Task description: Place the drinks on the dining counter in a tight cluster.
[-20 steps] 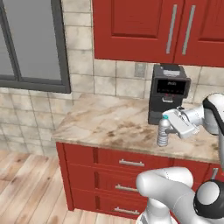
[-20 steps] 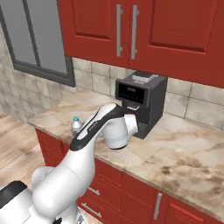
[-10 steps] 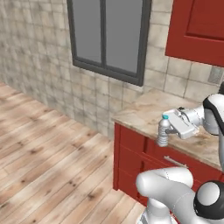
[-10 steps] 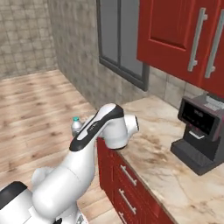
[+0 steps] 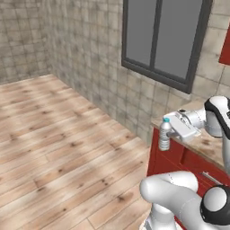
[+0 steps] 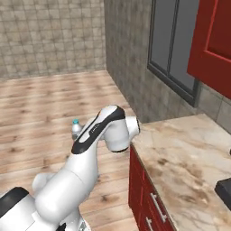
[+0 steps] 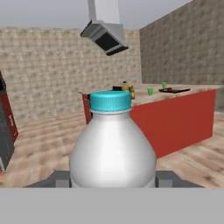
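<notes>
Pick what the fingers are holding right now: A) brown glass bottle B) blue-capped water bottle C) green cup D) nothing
B: the water bottle with its blue cap stands upright in the gripper, carried above the wood floor beside the wall counter.

Even, shadowless rendered lighting in all three views.

Light is flat and diffuse with no visible source; the wooden floor (image 5: 58, 134) carries almost no cast shadows. The water bottle (image 7: 113, 144), held just ahead of the claw (image 5: 173, 134), appears soft-edged and featureless, with a broad pale sheen and no sharp glare. Beyond the claw, the dining counter (image 7: 175, 109) is small and coarse, its items barely resolved. Tiled walls (image 6: 54, 36) show mild pixelation; no edge distortion is evident.
</notes>
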